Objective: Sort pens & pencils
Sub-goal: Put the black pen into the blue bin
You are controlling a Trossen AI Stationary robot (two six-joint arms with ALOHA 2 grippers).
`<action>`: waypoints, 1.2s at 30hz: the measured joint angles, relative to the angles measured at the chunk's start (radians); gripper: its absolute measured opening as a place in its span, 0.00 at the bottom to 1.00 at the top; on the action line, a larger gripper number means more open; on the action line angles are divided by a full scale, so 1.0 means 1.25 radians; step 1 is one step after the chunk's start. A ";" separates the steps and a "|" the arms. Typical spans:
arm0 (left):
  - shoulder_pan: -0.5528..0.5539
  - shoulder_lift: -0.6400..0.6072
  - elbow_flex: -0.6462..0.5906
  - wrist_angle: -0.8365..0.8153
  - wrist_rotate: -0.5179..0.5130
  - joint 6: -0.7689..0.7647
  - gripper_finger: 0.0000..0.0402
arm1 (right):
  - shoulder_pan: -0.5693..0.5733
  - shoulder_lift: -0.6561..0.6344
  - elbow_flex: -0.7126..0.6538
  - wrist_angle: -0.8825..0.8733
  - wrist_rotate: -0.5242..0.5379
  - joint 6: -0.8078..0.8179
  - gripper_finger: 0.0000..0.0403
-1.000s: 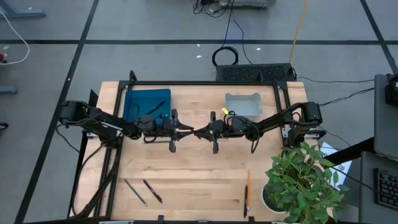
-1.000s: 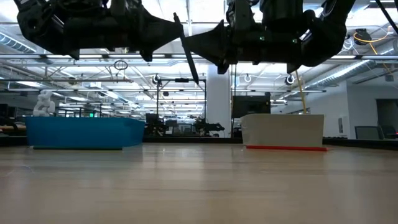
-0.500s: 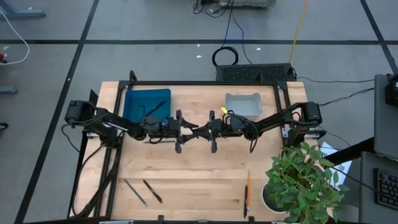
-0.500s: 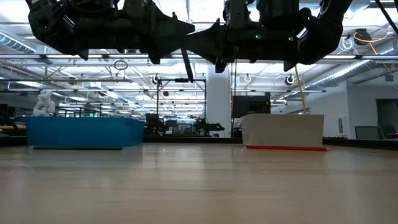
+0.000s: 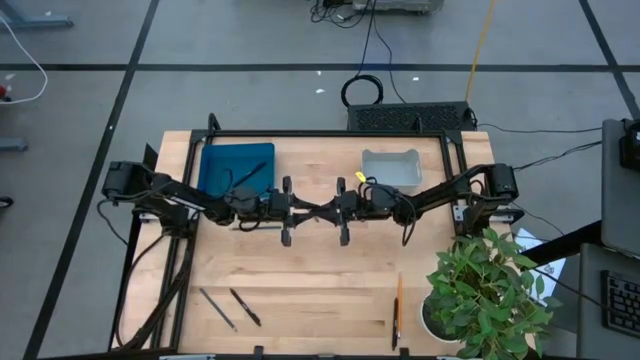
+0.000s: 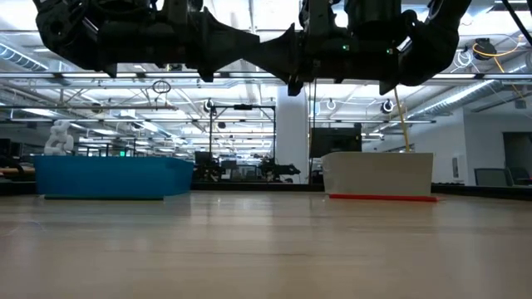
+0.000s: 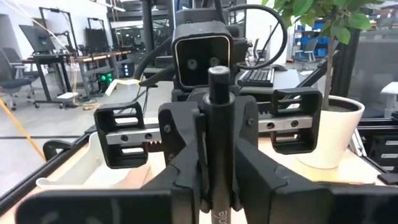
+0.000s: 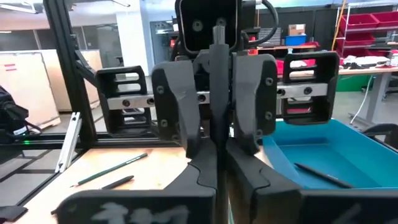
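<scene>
High over the middle of the table my left gripper and my right gripper meet tip to tip. Both are shut on one black pen, whose round end stands above the fingers. No part of the pen shows below the grippers in the low view. Another pen lies in the blue tray. Two pens lie flat near the table's front left. An orange pencil lies flat near the front right. My left gripper pinches the pen's barrel between its two fingers. The fingers come level from the table's left and lie across the pen. The pen is clear of the table. My right gripper pinches the same pen's shaft between its two fingers. These fingers come about level from the table's right, facing the left fingers. Which fingers sit higher on the pen I cannot tell.
A white tray stands at the back right, right of the blue tray. A potted plant overhangs the table's front right corner. A dark frame runs along the table's far edge. Bare wood lies under the grippers.
My left gripper has gone a little toward the table's right, up to my right gripper. It has stayed shut on the pen. The pen hung slanting below the two grippers in the low view. It no longer shows below them.
</scene>
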 joint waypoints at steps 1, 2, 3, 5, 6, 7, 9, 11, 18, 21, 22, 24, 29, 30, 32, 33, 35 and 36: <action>0.001 0.000 0.000 -0.001 0.000 0.002 0.13 | 0.000 0.000 0.000 -0.004 0.000 0.001 0.02; 0.001 0.000 -0.001 -0.002 0.000 0.003 0.11 | 0.000 0.000 -0.001 -0.005 -0.001 0.001 0.02; 0.000 0.000 -0.001 -0.003 0.001 0.003 0.10 | 0.000 0.000 -0.001 -0.006 -0.001 0.001 0.02; 0.001 0.000 0.000 -0.001 -0.002 0.000 0.08 | 0.000 0.000 -0.001 -0.006 0.003 -0.002 0.02; 0.001 0.000 0.000 -0.002 -0.003 0.000 0.07 | 0.000 0.000 -0.001 -0.007 0.004 -0.002 0.02; 0.001 0.000 0.000 -0.003 -0.005 0.000 0.06 | -0.001 0.000 -0.001 -0.006 0.004 -0.002 0.01; 0.001 0.000 0.000 -0.006 -0.004 0.007 0.02 | 0.000 0.000 -0.001 -0.007 0.005 -0.002 0.01; 0.001 0.000 0.000 -0.010 -0.004 0.012 0.01 | 0.000 0.000 -0.001 -0.012 0.005 -0.002 0.01; 0.001 0.000 0.000 -0.018 -0.005 0.014 0.01 | -0.002 0.000 -0.001 -0.026 0.003 0.003 0.00; 0.001 -0.029 -0.002 -0.059 -0.008 0.025 0.02 | -0.002 -0.013 0.002 -0.078 -0.001 0.020 0.00; 0.002 -0.047 -0.002 -0.083 -0.012 0.029 0.04 | -0.002 -0.021 0.002 -0.111 -0.001 0.021 0.00; 0.002 -0.102 -0.002 -0.158 -0.029 0.030 0.06 | -0.002 -0.034 0.002 -0.183 -0.002 0.023 0.00; 0.002 -0.239 -0.002 -0.352 -0.054 0.016 0.10 | -0.002 -0.061 0.002 -0.321 -0.002 0.025 0.04; 0.001 -0.261 -0.002 -0.381 -0.054 0.006 0.10 | -0.002 -0.062 0.002 -0.348 -0.002 0.030 0.07; 0.001 -0.299 -0.002 -0.438 -0.054 -0.022 0.10 | 0.001 -0.060 0.002 -0.416 -0.001 0.033 0.15; 0.001 -0.314 -0.002 -0.470 -0.054 -0.032 0.10 | 0.003 -0.058 0.002 -0.455 -0.001 0.032 0.20; 0.001 -0.331 -0.002 -0.501 -0.054 -0.044 0.10 | 0.004 -0.050 0.002 -0.516 -0.001 0.031 0.30; 0.001 -0.337 -0.002 -0.514 -0.054 -0.048 0.10 | 0.005 -0.045 0.002 -0.542 -0.001 0.029 0.35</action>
